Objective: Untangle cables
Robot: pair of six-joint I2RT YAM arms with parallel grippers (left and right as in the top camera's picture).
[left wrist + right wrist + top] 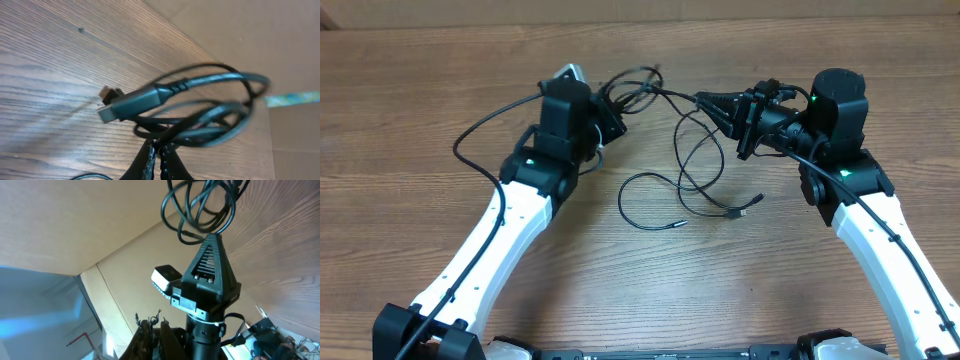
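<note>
Place: probably a robotics lab bench, not anyone's home
Giveaway: white-and-black left arm and right arm sharing one wood-grain table
Backdrop: plain cardboard panel behind the table, teal tape strip stuck on it

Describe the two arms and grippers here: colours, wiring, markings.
Both arms match: the left arm and right arm have white links, black joint housings with small green lights, and a thin black wire along each. The left gripper and right gripper are black, with tapering ribbed fingers.
</note>
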